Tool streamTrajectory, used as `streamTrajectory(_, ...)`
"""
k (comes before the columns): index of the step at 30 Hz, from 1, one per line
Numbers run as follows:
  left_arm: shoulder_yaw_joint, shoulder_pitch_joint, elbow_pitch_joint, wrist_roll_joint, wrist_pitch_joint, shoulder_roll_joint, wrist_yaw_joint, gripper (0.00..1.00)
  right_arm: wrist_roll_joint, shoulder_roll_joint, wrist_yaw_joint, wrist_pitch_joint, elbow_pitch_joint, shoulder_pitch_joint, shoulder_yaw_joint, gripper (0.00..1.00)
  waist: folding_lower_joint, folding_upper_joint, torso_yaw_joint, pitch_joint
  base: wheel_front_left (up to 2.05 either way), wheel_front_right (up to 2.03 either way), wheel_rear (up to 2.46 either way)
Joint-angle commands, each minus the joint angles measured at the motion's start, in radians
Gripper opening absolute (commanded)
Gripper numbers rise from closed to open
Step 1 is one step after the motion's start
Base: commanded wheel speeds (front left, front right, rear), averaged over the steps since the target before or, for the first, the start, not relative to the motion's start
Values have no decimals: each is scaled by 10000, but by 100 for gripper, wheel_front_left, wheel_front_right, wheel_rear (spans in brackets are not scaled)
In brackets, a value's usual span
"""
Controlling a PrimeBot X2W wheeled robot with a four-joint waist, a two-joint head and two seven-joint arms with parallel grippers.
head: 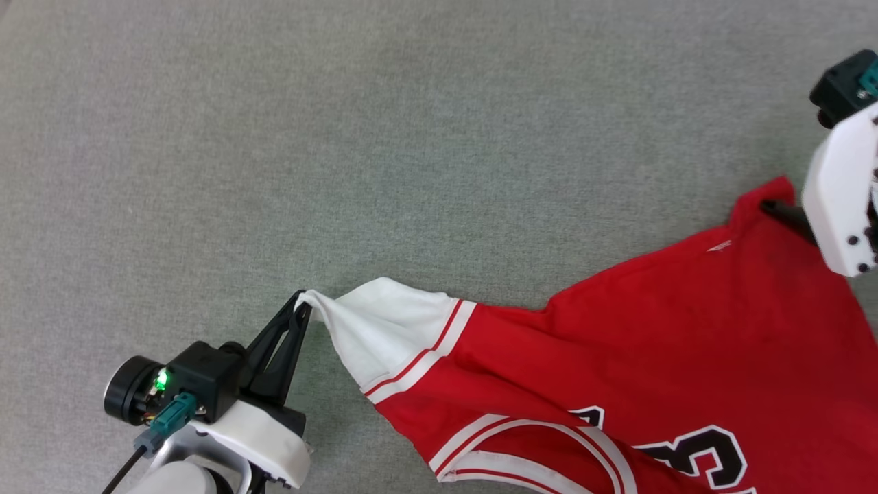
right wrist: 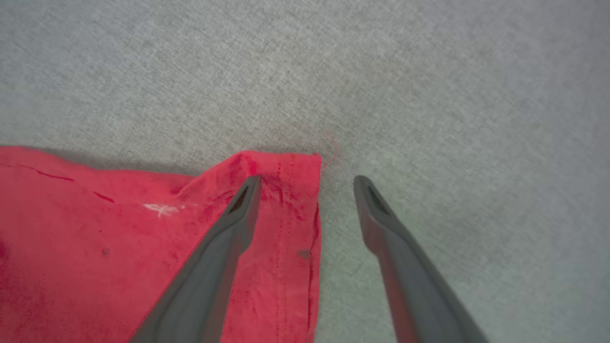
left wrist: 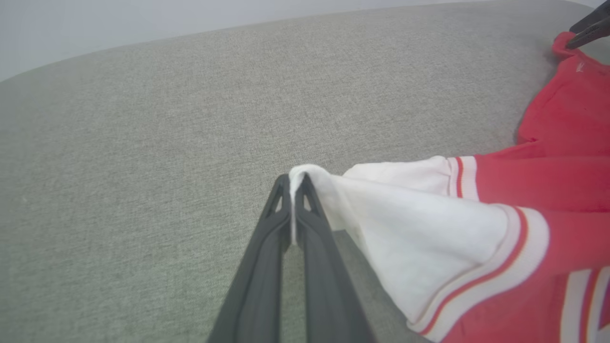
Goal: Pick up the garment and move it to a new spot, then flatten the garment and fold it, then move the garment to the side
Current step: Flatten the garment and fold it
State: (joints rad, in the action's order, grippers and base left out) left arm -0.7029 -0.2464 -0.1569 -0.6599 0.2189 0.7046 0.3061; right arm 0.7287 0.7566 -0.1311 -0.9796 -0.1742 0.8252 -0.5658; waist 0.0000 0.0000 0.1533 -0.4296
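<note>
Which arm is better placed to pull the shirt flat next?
Left. The left pincer is shut on the white sleeve of the shirt, ready to pull. The right pincer is open over the red corner, gripping nothing.

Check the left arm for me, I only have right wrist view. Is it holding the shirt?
Observer: Yes. The left gripper is shut on the tip of the garment's white sleeve.
Operator: Sleeve lying slack?
Observer: No. In head view it is drawn out to a point at the fingers, away from the red body.
Operator: Print side up?
Observer: Yes. The black-and-white numerals face up at the bottom edge of head view.
</note>
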Motion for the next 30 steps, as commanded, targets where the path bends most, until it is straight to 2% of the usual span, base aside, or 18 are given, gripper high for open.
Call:
streamTrajectory(1,-18,-201,32,71,16,-86,-55,0,-92,-254,6,126,-417,210,-172,100,0,0,153,-280,0,0,0)
streamTrajectory(4,-38,-322,104,114,37,-154,-89,0,-25,-516,4,215,-951,128,-675,100,0,0,203,-433,0,0,0)
streamTrajectory(8,-87,-424,231,117,57,-253,-128,0,167,-470,-11,68,-1341,-367,-1742,100,0,0,218,-490,0,0,0)
streamTrajectory(9,-90,-434,263,107,63,-263,-136,0,231,-439,-11,157,-1384,-367,-1859,43,0,0,202,-468,0,0,0)
streamTrajectory(10,-96,-426,311,86,66,-265,-147,0,323,-429,-11,290,-1425,-330,-1877,0,0,0,175,-417,0,0,0)
streamTrajectory(16,-39,-404,563,-2,76,-135,-227,0,580,-243,7,1311,-1381,235,-1872,0,0,0,-61,189,0,0,0)
streamTrajectory(22,69,-665,676,76,-73,249,-389,0,985,-10,7,2867,-1024,751,-2073,0,0,0,-440,1220,0,0,0)
streamTrajectory(26,268,-1449,341,261,-444,596,-514,0,1279,152,7,3961,-859,1119,-2114,0,0,0,-723,1804,0,0,0)
streamTrajectory(30,511,-2520,126,387,-835,741,-765,0,1074,189,7,4903,-761,1576,-2050,0,0,0,-903,1908,0,0,0)
